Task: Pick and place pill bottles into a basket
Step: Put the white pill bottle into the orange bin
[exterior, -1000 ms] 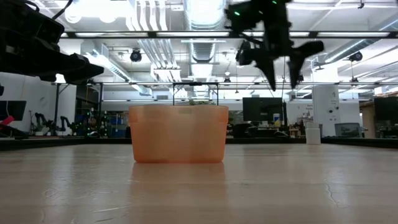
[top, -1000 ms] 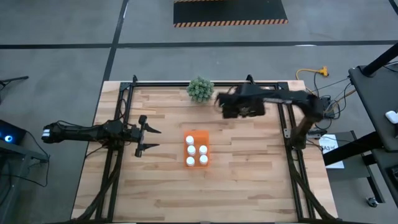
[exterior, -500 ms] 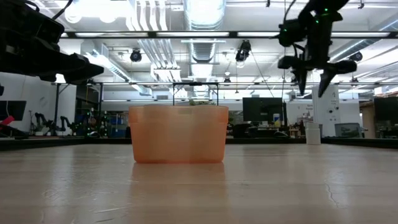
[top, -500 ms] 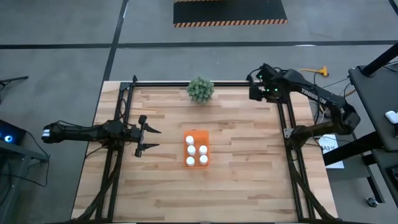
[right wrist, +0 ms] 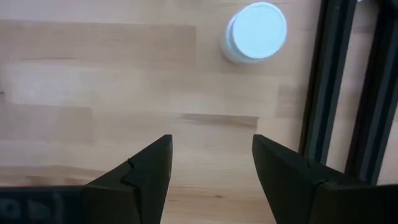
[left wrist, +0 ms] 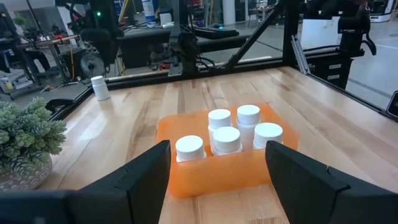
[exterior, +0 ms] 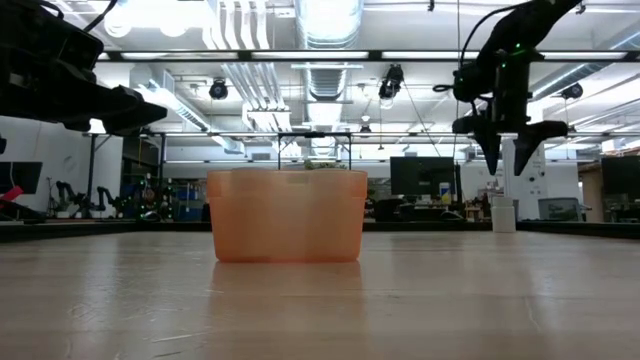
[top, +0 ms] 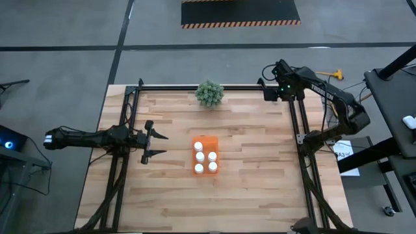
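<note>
Five bottles [left wrist: 226, 138] already stood in the basket [top: 207, 156], and the last bottle [right wrist: 255, 32] waited on the table just ahead of and below the right gripper [right wrist: 211, 165], whose fingers hung spread and empty.

Five pill bottles [left wrist: 226, 138] stand in the basket [top: 207, 156], plant [top: 209, 93] behind it.

The high view looks straight down on the whole table [top: 253, 169], the basket [top: 207, 155] at mid-frame. The low view sits at table-top height, close to the same basket [exterior: 287, 215], facing the room behind. The left wrist view looks across it from nearby. The right wrist view faces down on one pill bottle [right wrist: 256, 32] in the frame's upper right.
</note>
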You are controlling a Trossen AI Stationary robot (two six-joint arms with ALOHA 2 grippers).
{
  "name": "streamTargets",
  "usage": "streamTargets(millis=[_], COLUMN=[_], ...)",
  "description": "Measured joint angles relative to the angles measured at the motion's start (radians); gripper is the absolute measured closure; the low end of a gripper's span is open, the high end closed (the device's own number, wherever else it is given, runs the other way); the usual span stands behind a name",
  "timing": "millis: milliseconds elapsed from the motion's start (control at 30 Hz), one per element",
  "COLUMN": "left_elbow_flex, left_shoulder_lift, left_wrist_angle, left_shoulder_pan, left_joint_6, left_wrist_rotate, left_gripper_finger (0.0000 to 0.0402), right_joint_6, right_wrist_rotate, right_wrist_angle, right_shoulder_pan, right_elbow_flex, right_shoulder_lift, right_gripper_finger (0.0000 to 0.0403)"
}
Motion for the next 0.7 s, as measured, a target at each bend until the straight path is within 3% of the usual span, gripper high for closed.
streamTargets(millis=[167,700], left_elbow_flex=[0.0,0.0], left_shoulder_lift=[0.0,0.0], left_wrist_angle=[0.0,0.0], left_shoulder_pan=[0.0,0.0], left_joint_6=[0.0,0.0], left_wrist_rotate=[0.0,0.0], left_gripper_finger=[0.0157,0.0157], right_joint_6=[0.03,-0.126], right_wrist_rotate=[-0.002,0.108], right_wrist_angle=[0.001,0.086], right_shoulder_pan=[0.002,0.006], right_elbow_flex=[-0.001,-0.009], right_shoulder_lift=[0.023,0.024], right_gripper_finger=[0.0192,0.0192])
